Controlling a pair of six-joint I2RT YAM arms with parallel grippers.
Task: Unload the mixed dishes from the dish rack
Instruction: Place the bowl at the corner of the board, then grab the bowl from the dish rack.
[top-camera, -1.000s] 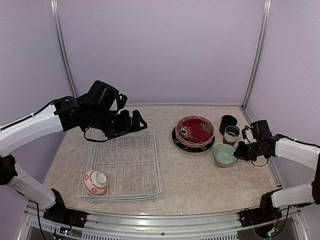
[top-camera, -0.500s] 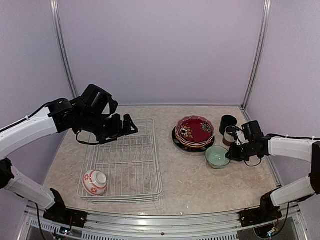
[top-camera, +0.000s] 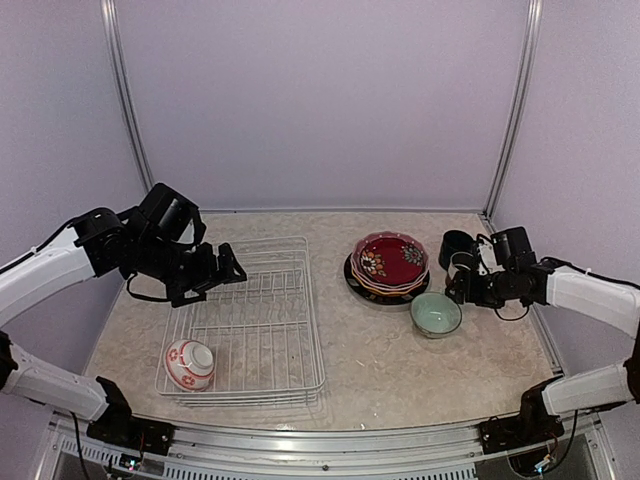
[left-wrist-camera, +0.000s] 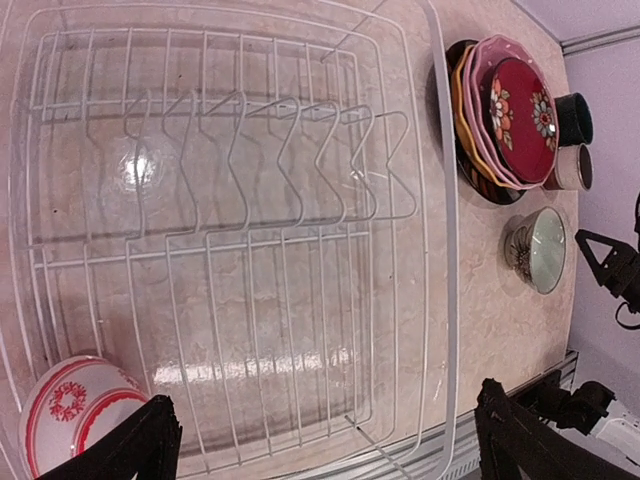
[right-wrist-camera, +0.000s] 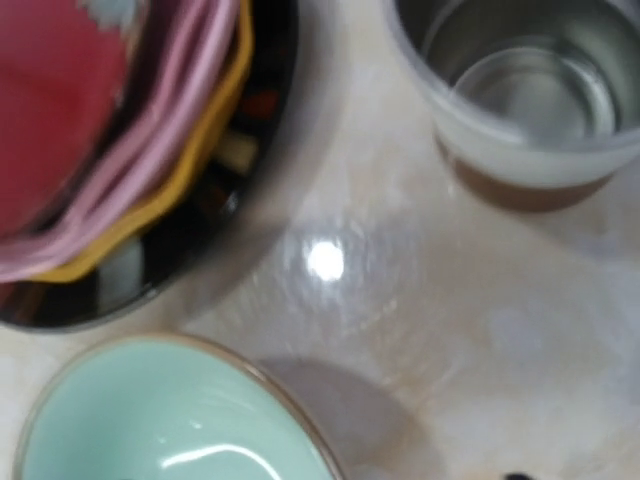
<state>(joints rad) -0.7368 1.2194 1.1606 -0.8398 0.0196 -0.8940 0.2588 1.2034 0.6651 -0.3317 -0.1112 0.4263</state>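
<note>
Far left, my left end effector (top-camera: 221, 278) hangs over the far-left part of the rack (top-camera: 265, 330). It is fully released, with nothing between the fingers (left-wrist-camera: 130, 450). Its wrist view looks straight down through the wire grid and the row of upright dividers (left-wrist-camera: 250, 150).

The rack sits on the left half of the surface (top-camera: 380, 360). One dish is in it: the white bowl (top-camera: 189, 364) with a red pattern, in the near-left corner, well apart from the left end effector.

Right of the rack, apart from it, is the stack (top-camera: 388, 270): black plate (right-wrist-camera: 130, 290) at the bottom, then the yellow plate (right-wrist-camera: 205, 150), then the pink plate (right-wrist-camera: 150, 150), with the red bowl (top-camera: 390, 258) on top.

The green cup (top-camera: 436, 313) stands upright on the surface just beside the stack, on its near-right side. Further back, right of the stack, the brown-white cup (top-camera: 462, 266) stands upright with the dark cup (top-camera: 456, 245) just behind it.

My right end effector (top-camera: 458, 290) sits low, just right of the green cup and just in front of the brown-white cup. The left wrist view shows its jaws spread, so it is released and grasping nothing. The green cup stands free of it. The right wrist view is blurred and looks down on the green cup rim, the stack edge and the brown-white cup.
</note>
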